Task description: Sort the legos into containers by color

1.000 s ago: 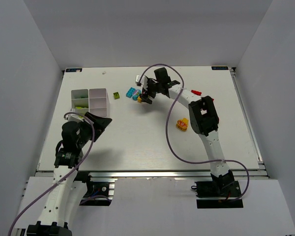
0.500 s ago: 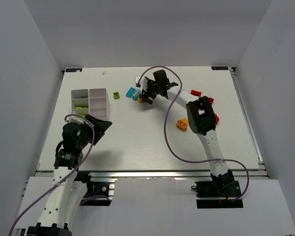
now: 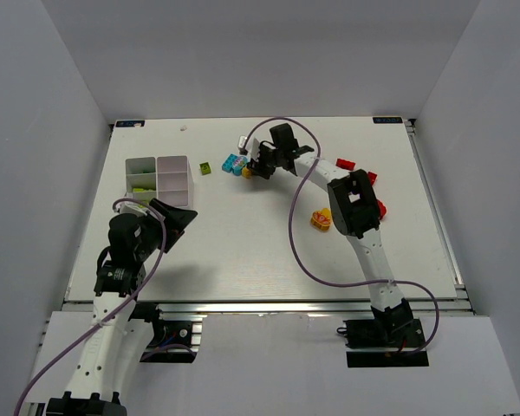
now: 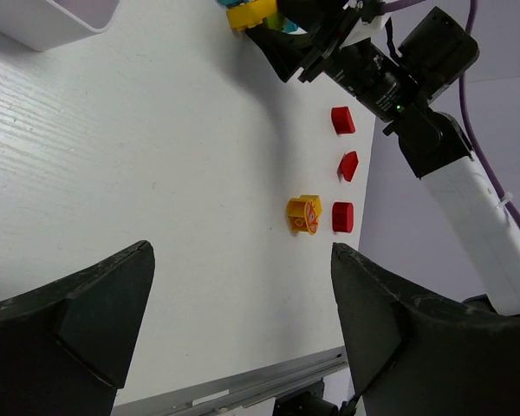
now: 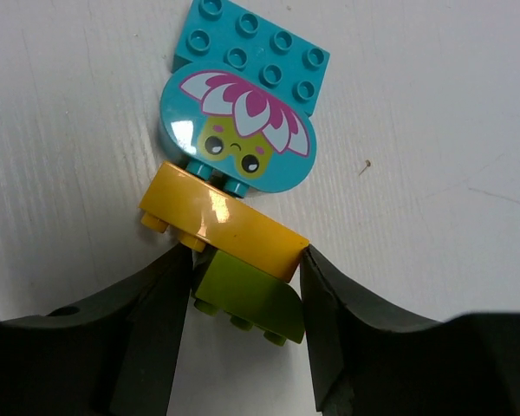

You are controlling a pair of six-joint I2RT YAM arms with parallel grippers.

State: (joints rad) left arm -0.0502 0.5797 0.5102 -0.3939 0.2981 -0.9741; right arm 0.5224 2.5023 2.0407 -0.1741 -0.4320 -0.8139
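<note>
Right claw (image 5: 243,277) pinches the lime brick (image 5: 243,302) (yellow brick (image 5: 221,225) touching it, cyan brick (image 5: 238,130) just beyond); left claw (image 4: 241,256) hangs spread wide.

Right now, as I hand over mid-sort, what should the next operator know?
Left gripper open, empty, hovering beside the tray.
Right gripper looks shut on a lime brick, not yet lifted; a yellow-orange brick sits against it, cyan bricks just beyond.
Done: some lime pieces in the tray's left compartments.
Left: that cluster, a second lime brick near the tray, three red bricks, one yellow piece.
</note>
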